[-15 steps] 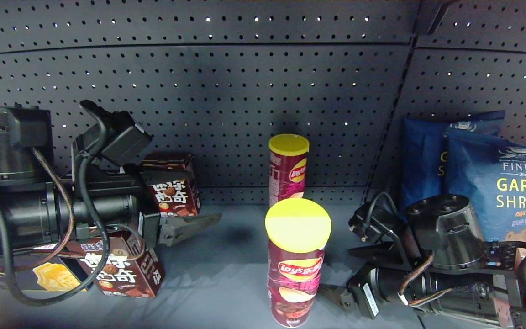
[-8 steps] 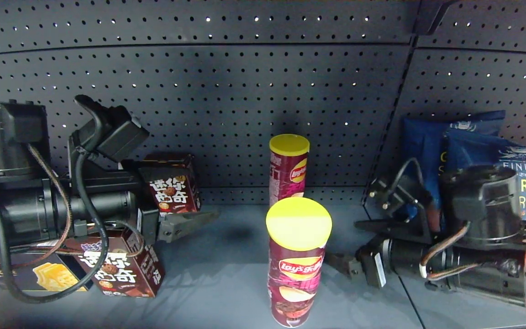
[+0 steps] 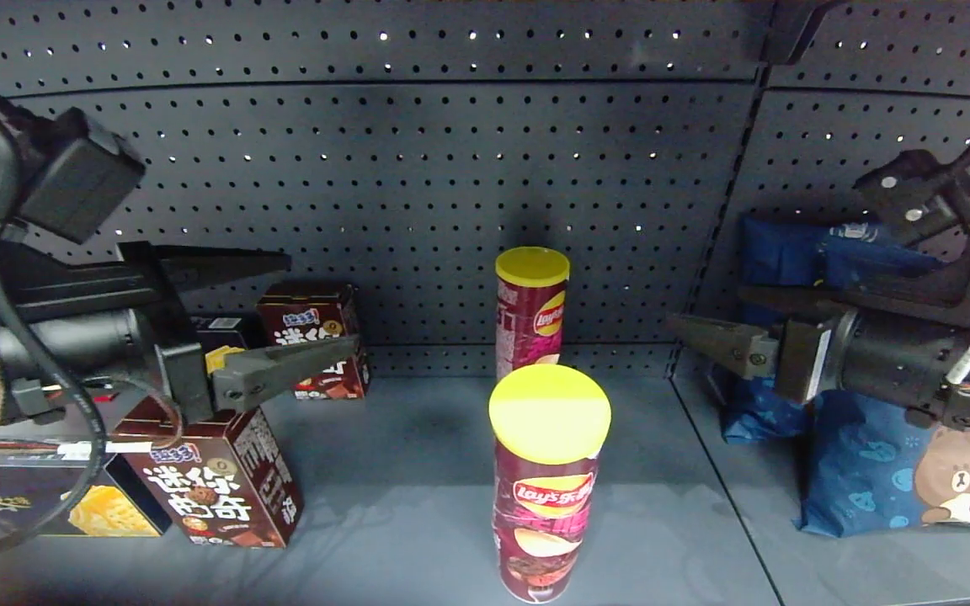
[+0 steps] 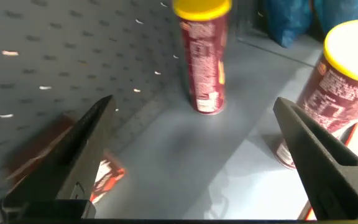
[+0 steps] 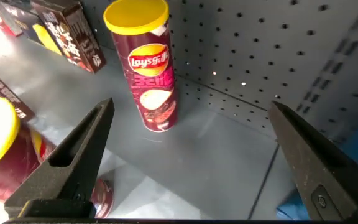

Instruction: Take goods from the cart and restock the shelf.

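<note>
Between wide-open, empty left jaws and right jaws, front chip can (image 3: 549, 480) and rear chip can (image 3: 532, 316), both untouched.

Dark pegboard back panel (image 3: 451, 168) with pinpoints of light, above a grey shelf (image 3: 401, 471)

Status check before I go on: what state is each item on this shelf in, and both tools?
Front maroon crisp can with yellow plastic lid: upright, lidded.
Rear maroon crisp can with yellow lid: upright by the pegboard, lidded.
Front brown cardboard biscuit box: standing, closed.
Rear brown cardboard biscuit box: standing.
Blue foil snack bags: propped against the back panel.
Left tool: open, empty.
Right tool: open, empty.
</note>
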Controlling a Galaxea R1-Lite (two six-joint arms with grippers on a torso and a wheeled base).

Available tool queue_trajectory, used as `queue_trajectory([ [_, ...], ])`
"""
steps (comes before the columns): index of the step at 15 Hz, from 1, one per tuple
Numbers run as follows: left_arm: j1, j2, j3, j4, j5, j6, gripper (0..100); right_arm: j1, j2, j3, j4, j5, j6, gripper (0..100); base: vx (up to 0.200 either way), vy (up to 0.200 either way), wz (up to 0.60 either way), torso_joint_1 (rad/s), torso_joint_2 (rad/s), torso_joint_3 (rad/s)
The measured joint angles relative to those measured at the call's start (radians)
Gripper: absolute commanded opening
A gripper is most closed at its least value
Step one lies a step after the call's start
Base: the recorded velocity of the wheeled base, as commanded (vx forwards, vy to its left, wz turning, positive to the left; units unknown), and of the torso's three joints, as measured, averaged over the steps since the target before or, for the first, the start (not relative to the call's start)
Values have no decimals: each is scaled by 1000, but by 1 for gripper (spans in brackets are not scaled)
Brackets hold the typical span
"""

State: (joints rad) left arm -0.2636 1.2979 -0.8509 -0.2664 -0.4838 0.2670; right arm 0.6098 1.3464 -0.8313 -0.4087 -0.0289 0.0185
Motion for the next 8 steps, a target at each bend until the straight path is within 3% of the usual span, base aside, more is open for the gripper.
queue_trajectory([
  [3, 66, -99, 57, 0, -1, -34, 100, -47, -92, 64, 0, 1, -1, 100, 0, 0, 0, 0, 0, 0],
  [8, 127, -321, 261, -7, -7, -141, 100, -213, -289, 214, 6, 22, -2, 100, 0, 0, 0, 0, 0, 0],
])
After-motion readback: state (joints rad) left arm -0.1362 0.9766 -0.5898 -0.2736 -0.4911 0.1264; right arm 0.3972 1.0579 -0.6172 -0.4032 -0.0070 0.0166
